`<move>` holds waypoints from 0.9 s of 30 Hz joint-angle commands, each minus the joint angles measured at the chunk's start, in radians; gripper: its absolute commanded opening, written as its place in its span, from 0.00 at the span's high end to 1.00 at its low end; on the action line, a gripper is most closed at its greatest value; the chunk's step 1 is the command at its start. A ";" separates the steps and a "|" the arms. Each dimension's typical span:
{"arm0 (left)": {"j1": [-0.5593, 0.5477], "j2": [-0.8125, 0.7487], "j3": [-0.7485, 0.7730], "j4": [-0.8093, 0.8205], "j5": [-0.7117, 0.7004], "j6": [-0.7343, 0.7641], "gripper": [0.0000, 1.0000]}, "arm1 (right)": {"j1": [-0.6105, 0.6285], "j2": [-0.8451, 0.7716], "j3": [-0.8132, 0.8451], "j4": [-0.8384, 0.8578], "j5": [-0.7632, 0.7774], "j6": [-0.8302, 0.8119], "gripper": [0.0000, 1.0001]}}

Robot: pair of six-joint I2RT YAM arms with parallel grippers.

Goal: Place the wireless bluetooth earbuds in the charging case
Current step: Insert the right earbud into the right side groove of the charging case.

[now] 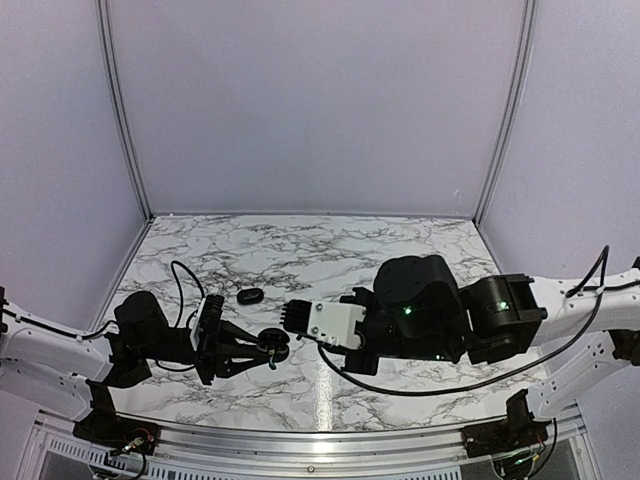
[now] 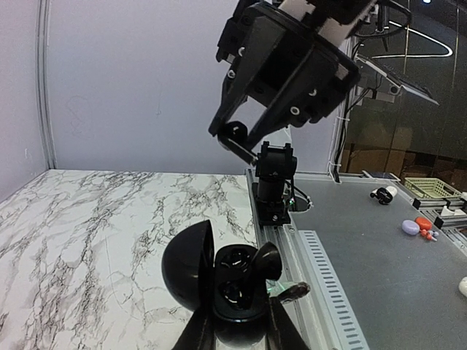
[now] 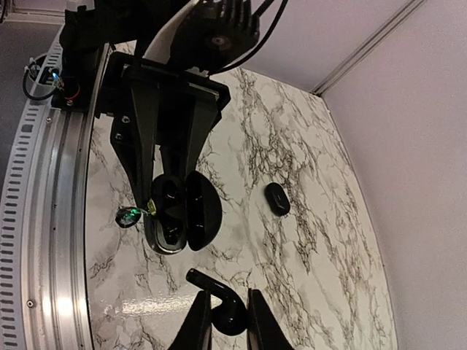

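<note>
- The left gripper point(image 1: 262, 348) clamps the open charging case point(image 3: 175, 211) from its near side, well above the marble table point(image 1: 400, 250); the hinged lid point(image 2: 188, 266) stands swung back, and the wells face the right arm.
- The right gripper point(image 3: 226, 302), just to the right of the case, pinches one glossy black earbud point(image 3: 208, 283) between its pressed-in fingers; bud and case stand close but apart.
- The case lies straight ahead of the right fingertips; the earbud's stem, its long axis, points roughly toward the case's open face; the right arm carries the piece while the left only steadies the case, so the coming move looks like a short push forward with the stem lined up to a well.
- Inside the case, the wells read as dark glossy hollows; whether either already holds a bud cannot be told.
- A small black oval piece point(image 1: 251, 296) lies on the marble just beyond the case, on its far side; too small to identify.
</note>
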 commanded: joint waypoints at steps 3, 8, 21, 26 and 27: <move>0.010 0.026 0.055 0.005 0.017 -0.048 1.00 | 0.073 0.068 0.073 -0.032 0.234 -0.070 0.90; 0.009 0.027 0.060 0.004 0.012 -0.054 1.00 | 0.106 0.103 0.095 -0.051 0.298 -0.092 0.90; 0.010 0.037 0.071 -0.018 0.014 -0.063 1.00 | 0.123 0.165 0.151 -0.087 0.348 -0.152 0.89; 0.010 0.037 0.071 -0.021 0.017 -0.060 1.00 | 0.125 0.181 0.162 -0.091 0.342 -0.167 0.89; 0.010 0.038 0.072 -0.021 0.019 -0.061 1.00 | 0.127 0.184 0.163 -0.092 0.340 -0.170 0.89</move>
